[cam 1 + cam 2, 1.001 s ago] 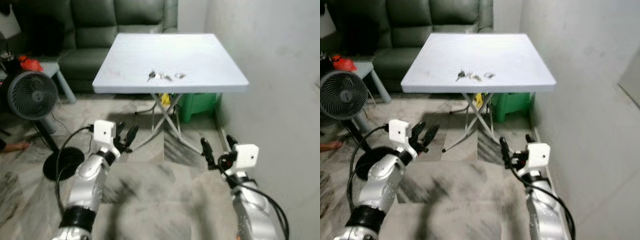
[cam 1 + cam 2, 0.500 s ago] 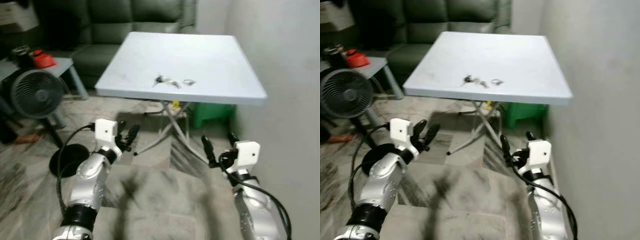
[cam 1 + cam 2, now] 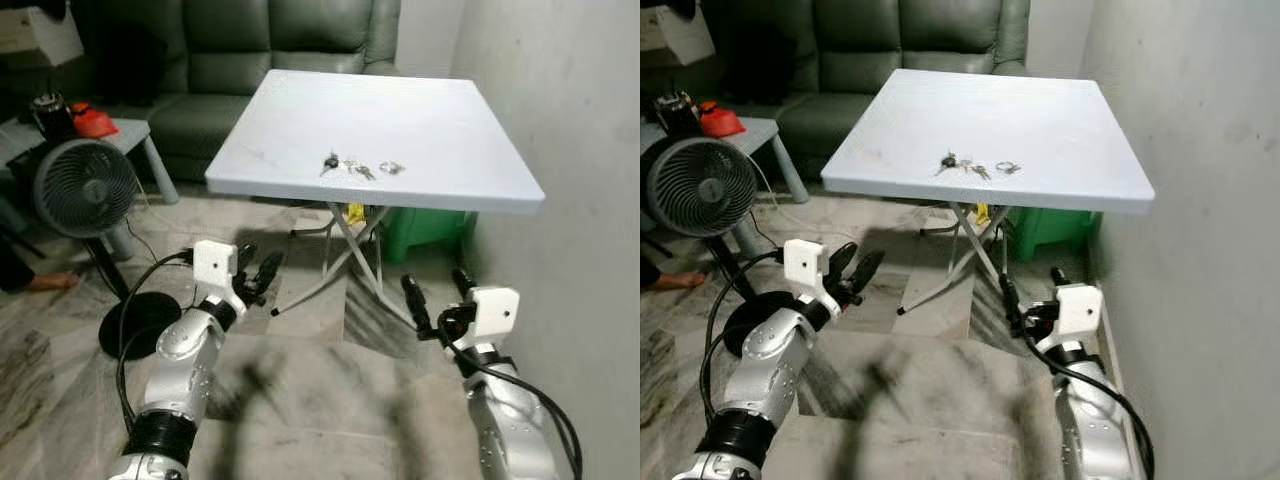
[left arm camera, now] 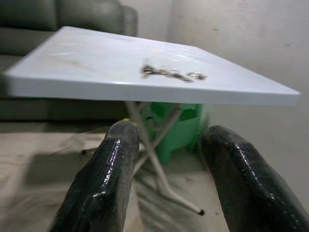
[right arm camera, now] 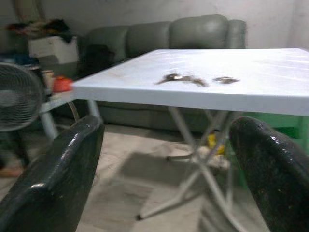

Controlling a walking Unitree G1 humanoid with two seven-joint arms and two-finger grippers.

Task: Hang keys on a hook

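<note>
the white table (image 3: 470, 150) now sits nearer in view; the keys (image 3: 358, 167) lie untouched, left gripper (image 3: 255, 275) and right gripper (image 3: 437, 297) wide, holding nothing.

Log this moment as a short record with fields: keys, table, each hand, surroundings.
keys: a small bunch lying near the front edge of the table, not held
table: white folding table beside the wall, crossed legs below
left hand: open, low in front of the table, holding nothing
right hand: open, low before the table, holding nothing
surroundings: dark green sofa behind the table, fan on the robot's left, green stool under the table
</note>
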